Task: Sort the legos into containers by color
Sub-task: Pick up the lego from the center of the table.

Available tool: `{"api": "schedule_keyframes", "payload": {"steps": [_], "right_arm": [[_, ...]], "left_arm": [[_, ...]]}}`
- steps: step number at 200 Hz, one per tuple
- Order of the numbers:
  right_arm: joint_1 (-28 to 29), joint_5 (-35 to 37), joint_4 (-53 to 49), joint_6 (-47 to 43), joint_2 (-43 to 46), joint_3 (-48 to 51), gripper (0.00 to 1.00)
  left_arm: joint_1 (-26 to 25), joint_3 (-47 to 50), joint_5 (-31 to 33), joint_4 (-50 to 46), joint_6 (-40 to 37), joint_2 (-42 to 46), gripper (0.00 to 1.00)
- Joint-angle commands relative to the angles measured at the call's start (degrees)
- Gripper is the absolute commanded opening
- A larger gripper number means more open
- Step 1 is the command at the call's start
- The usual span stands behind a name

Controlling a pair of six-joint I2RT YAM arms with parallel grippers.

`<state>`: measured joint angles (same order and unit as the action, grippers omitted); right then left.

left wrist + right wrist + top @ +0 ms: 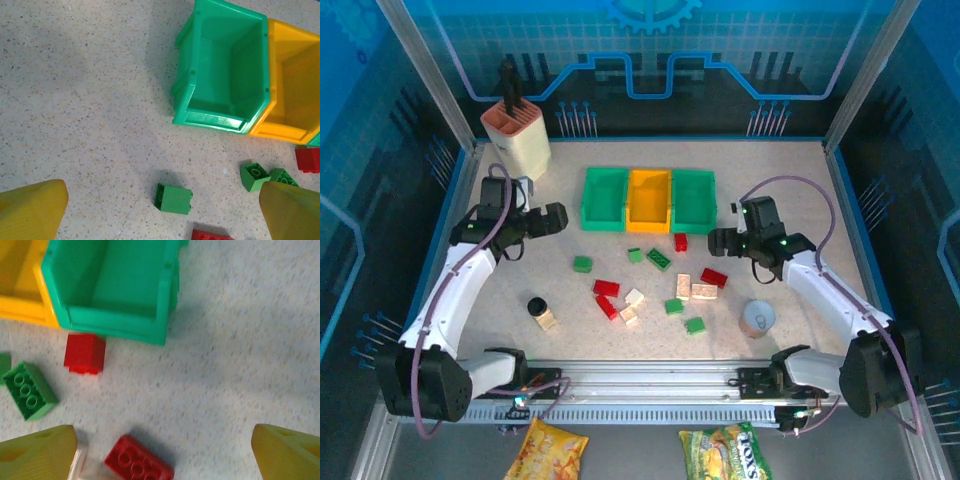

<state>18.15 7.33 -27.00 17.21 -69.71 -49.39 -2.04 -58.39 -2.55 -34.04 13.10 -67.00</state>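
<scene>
We see a speckled table [800, 180] carrying everything. The left arm [450, 290] and right arm [830, 295] reach in from its near edge. A cream-and-pink holder [518, 135] stands at the far left corner.

Three bins stand in a row at the far middle, side by side: the left green bin [604, 200], the orange bin [649, 200] and the right green bin [693, 200]. Their insides look bare. Two snack bags [546, 450] lie in front of the rail, off the table.

The left end effector [560, 219] hovers just left of the bins, fingers spread wide and holding nothing. The right end effector [716, 240] hangs just right of the bins' near corner, fingers also wide apart and holding nothing. A grey cup [758, 319] sits beside the right arm.

The legos [659, 259] lie loose on the table in front of the bins, none in a bin. A red brick [680, 241] sits just beside the right green bin's near wall. A green brick [582, 264] lies apart to the left. Red, green and cream ones cluster in the middle. A tan piece [542, 312] with a black cap lies near the left arm.
</scene>
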Motion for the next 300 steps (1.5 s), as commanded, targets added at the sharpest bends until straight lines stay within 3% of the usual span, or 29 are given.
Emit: {"api": "schedule_keyframes", "payload": {"steps": [1,56,118,192,256,300], "right_arm": [[2.21,-0.75,-8.40,3.96,-1.65,-4.13,0.88],[9.32,0.09,-14.61,8.00,-5.59,-7.99,0.84],[16.40,3.26,-17.55,17.65,-11.75,-10.07,0.72],[17.22,8.99,-21.73,22.75,-15.75,-11.55,0.67],[14.43,9.80,-22.78,41.13,-16.27,-9.41,0.83],[12.68,7.89,-19.90,42.99,-18.72,-8.58,0.91]], "left_arm": [[-0.05,1.97,-1.18,0.46,-1.98,1.15,0.99],[0.31,4.68,0.07,3.28,-5.27,2.03,0.99],[0.73,5.67,-0.27,4.41,-4.88,3.54,0.99],[1.26,5.92,-0.53,4.41,-4.86,3.75,0.99],[1.32,6.01,-0.51,4.60,-5.07,4.04,0.99],[1.43,6.14,0.63,4.42,-5.47,4.45,0.99]]}}
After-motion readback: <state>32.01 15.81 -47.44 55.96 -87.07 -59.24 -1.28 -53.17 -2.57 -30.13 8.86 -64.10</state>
